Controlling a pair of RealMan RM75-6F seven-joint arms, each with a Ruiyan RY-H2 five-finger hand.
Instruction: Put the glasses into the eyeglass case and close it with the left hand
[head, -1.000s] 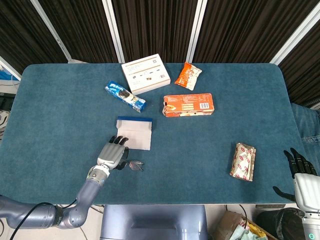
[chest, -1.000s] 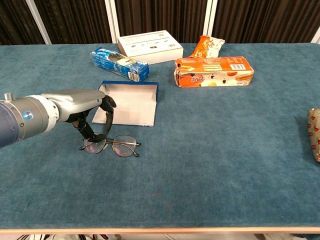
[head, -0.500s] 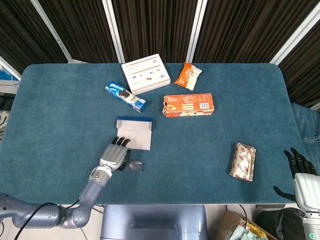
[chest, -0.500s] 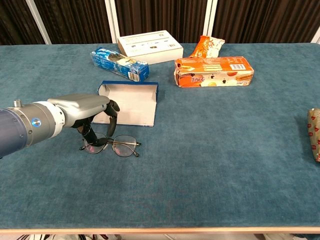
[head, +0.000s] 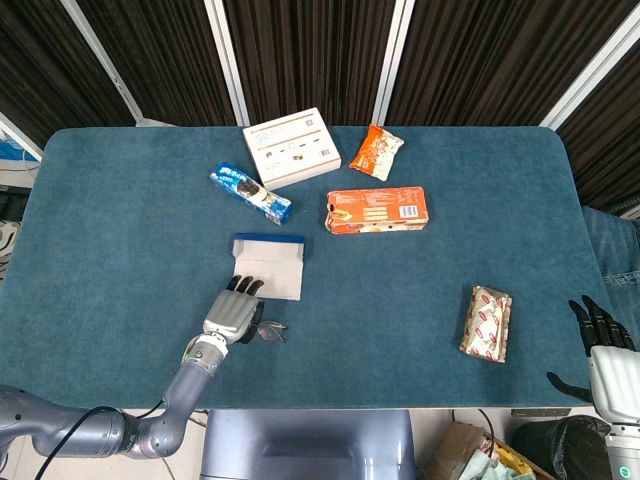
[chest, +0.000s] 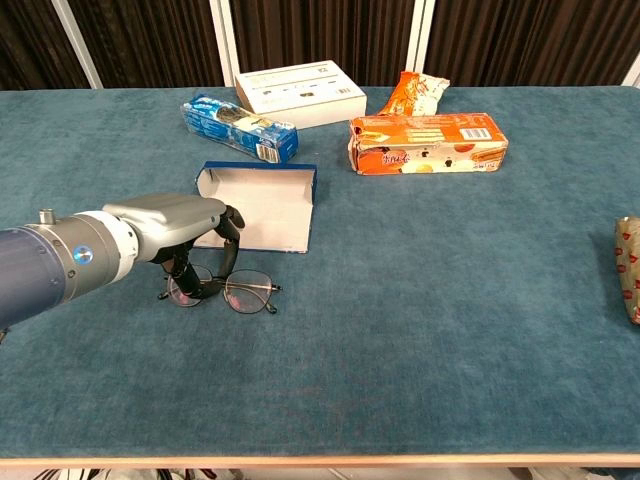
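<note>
While my left hand (chest: 170, 232) hangs low at the left of centre in the chest view, its fingers (chest: 228, 235) curl down over the left lens of the glasses (chest: 232, 291), which lie flat on the blue desk (chest: 420, 300). I cannot tell from either view whether the fingertips have actually closed on the frame or only touch it. In the head view the same hand (head: 232, 314) covers the left part of the glasses (head: 269, 329), just below the eyeglass case (head: 268, 265). The eyeglass case (chest: 260, 205) lies open, pale inside with a dark blue edge, just above the glasses in the frame. My right hand (head: 600, 335) sits at the lower right corner of the head view, off the desk edge, fingers spread and holding nothing. Across the upper part of the desk lie a white box (head: 291, 147), a blue cookie pack (head: 250, 193), an orange box (head: 377, 210) and an orange snack bag (head: 376, 152); a foil-wrapped pack (head: 487, 322) lies at the right.
</note>
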